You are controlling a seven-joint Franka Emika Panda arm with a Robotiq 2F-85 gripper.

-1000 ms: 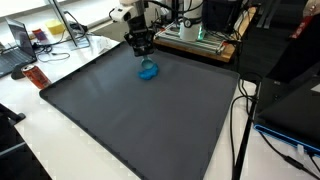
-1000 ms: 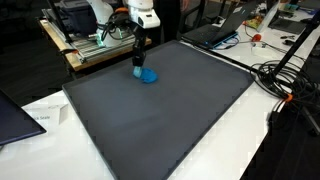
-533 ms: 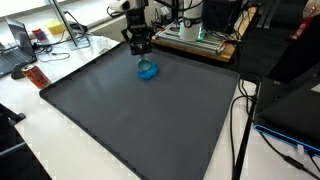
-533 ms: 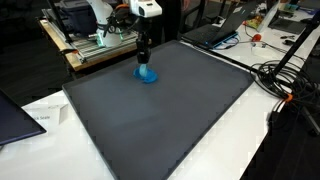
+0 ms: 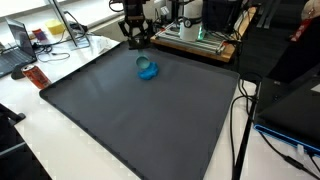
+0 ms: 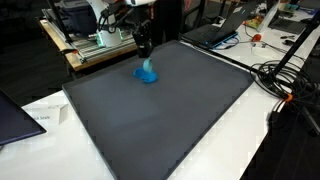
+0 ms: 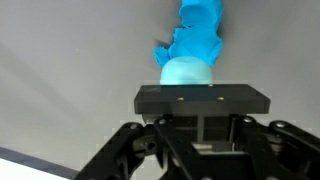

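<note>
One dark grey mat (image 5: 140, 120) covers most of the white table (image 5: 50, 140), and its near half carries nothing but its own dull sheen, with black cables (image 5: 240, 115) trailing down the table's right edge in an exterior view. Farther in, close to the mat's far edge, lies the blue cloth (image 5: 148, 69), a small crumpled heap whose bulk rests on the mat in both exterior views. Above it is a separate pale teal thing that runs toward the hand (image 6: 145, 45). The hand (image 5: 137, 42) hangs directly above the heap, its fingers held apart on the pale teal thing. The wrist view shows this best: a pale blue bulge sits right at the hand (image 7: 200, 98), and the cloth (image 7: 199, 35) trails away from it against the grey mat. A second ago the hand stood lower, above the heap. Half a second ago it had begun to climb, and now it stands clearly higher, with the cloth lying crumpled beneath it on the mat. I judge that the pinch has taken and the lift of the teal thing is under way, while the cloth stays on the mat. Beyond the mat stand a wooden rack (image 5: 195, 40) of equipment and, far left, a laptop (image 5: 15, 45).
</note>
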